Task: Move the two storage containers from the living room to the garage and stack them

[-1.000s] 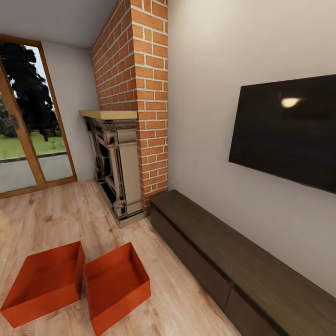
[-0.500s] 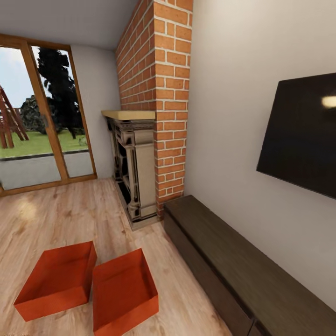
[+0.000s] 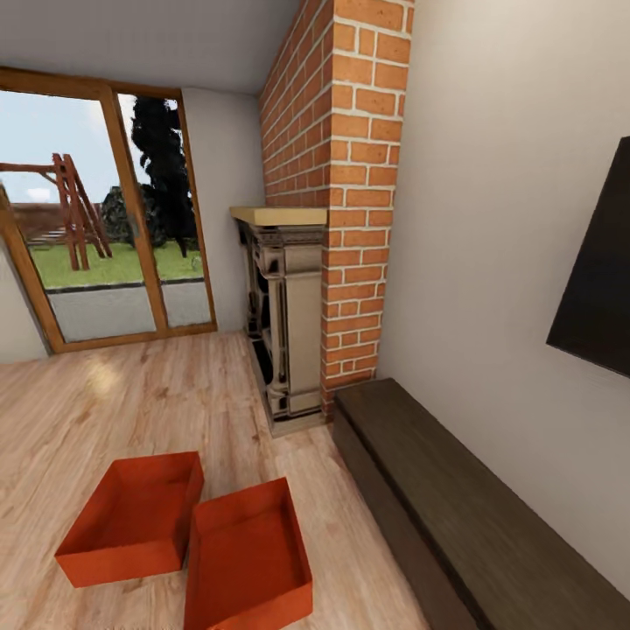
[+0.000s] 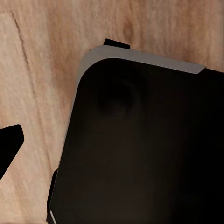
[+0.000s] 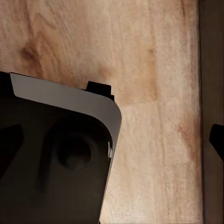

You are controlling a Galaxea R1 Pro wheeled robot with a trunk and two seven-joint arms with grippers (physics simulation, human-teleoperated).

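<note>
The left pincer's state cannot be told from its wrist view. Two bins, left bin (image 3: 131,521) and right bin (image 3: 248,560), sit touching on the wood floor (image 3: 105,411) near the fireplace (image 3: 284,324). Approach squarely, stop close, then lower an arm.

The left wrist is held so that its camera looks straight down along the robot's side. There, 1 black tapered left gripper's fingertip (image 4: 8,147) is seen at the frame's edge, beside a dark base housing (image 4: 149,149) with a rounded corner and a light grey rim. The right wrist is likewise pointed downward, with 2 dark right gripper's fingertips (image 5: 218,138) at the frame's left and right edges. How wide the left pair of jaws stands cannot be judged.
</note>
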